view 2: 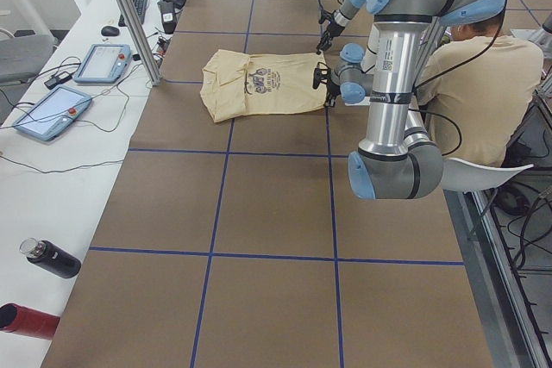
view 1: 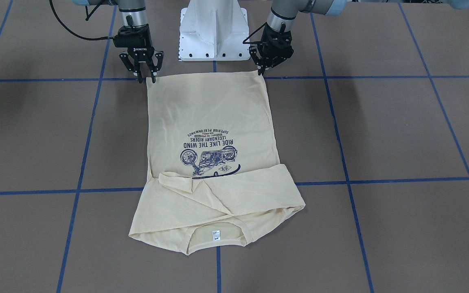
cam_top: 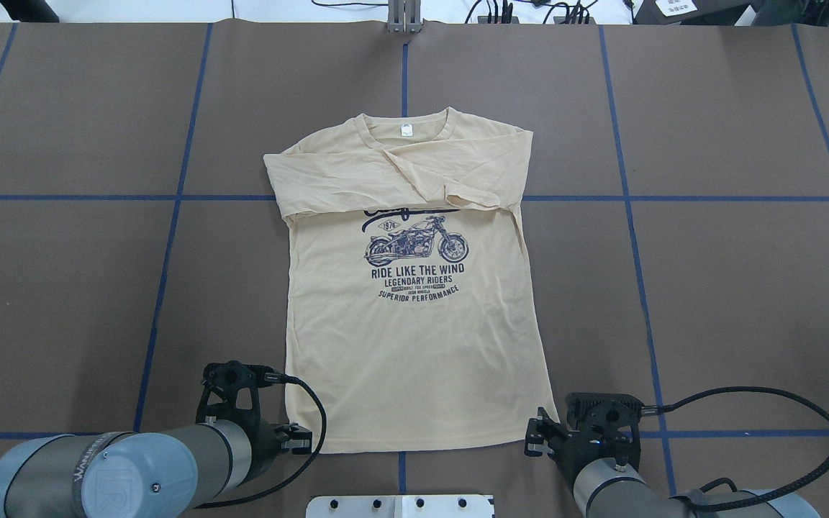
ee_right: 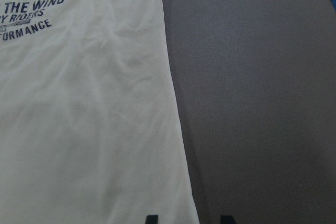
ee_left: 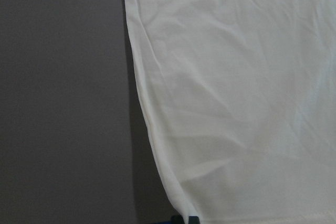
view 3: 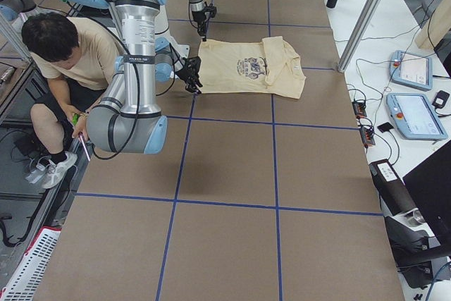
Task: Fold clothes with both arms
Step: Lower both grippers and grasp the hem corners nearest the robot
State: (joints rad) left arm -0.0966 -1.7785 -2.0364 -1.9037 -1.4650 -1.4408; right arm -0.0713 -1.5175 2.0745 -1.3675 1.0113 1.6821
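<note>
You have the shirt (view 1: 212, 122) flat mid-desk (view 1: 401, 130), hem toward the robot's edge. The right gripper (view 1: 146, 78) stands apart astride one hem corner, but the left gripper (view 1: 262, 72) at the other corner is pinched. If either one misses the thin cloth, the fold will likely skew. Count one shirt, two grippers, one desk.

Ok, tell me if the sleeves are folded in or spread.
Folded in. Both sleeves lie crossed over the T-shirt's chest, hiding the print's top.
</note>
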